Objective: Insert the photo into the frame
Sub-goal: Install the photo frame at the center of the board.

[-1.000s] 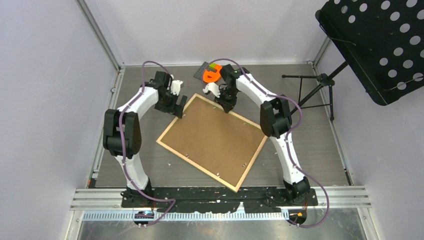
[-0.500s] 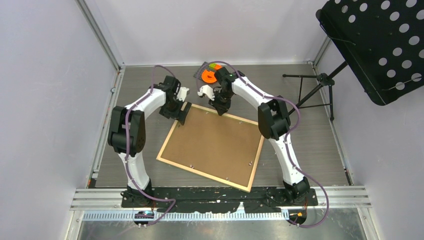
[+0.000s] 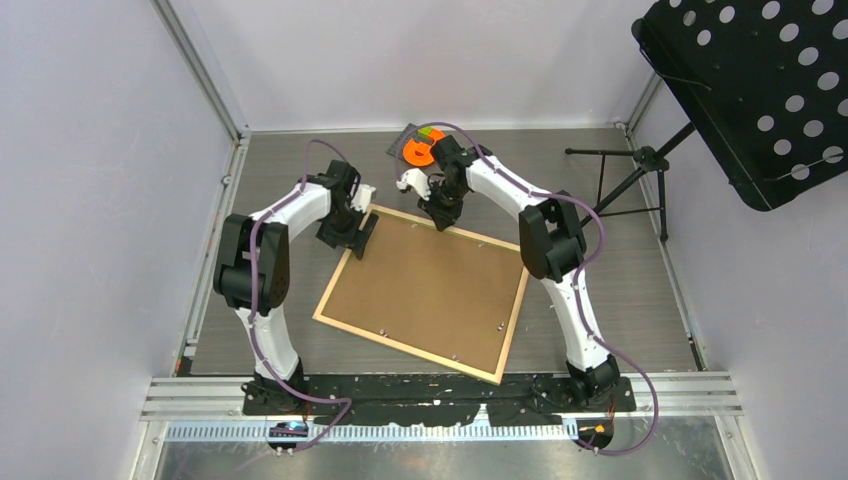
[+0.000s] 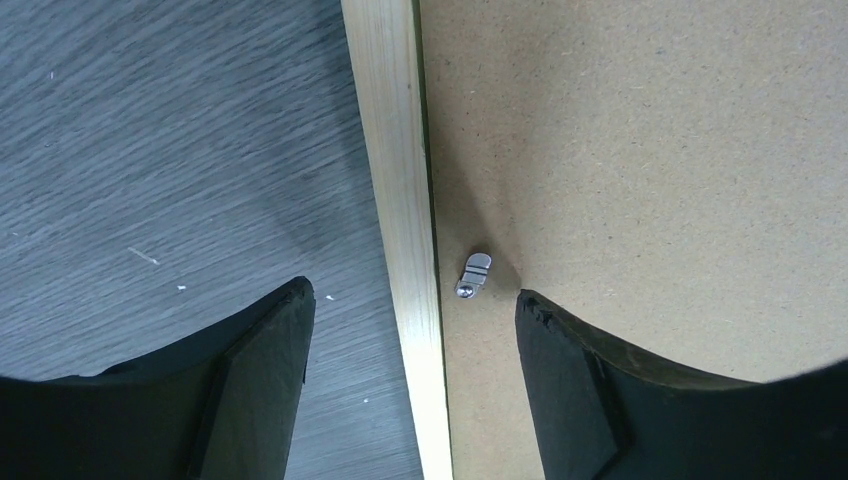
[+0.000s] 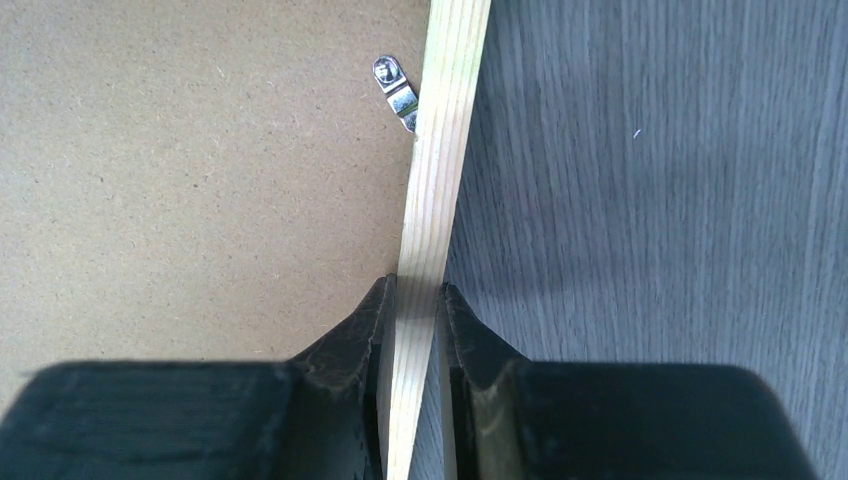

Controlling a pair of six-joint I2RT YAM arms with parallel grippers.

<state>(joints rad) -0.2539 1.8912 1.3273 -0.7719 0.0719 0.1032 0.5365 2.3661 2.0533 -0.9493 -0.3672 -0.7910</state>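
At the middle of the tabletop (image 3: pixel 620 290) the frame (image 4: pixel 405 150) lies flat with the brown backing board (image 3: pixel 430 280) up, the right pincer (image 5: pixel 415 300) clenched on its far rail, the left pincer (image 4: pixel 412 295) released astride its left rail.

Your site: a robot lab test cell. Evidence: plain pale enclosure walls (image 3: pixel 450 60), aluminium rail (image 3: pixel 690 392) along the near edge, black perforated stand (image 3: pixel 760 90) on a tripod.

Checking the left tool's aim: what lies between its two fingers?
Left wrist view: the pale rail of the frame and a metal clip on the brown backing board lie between the left tool's fingers.
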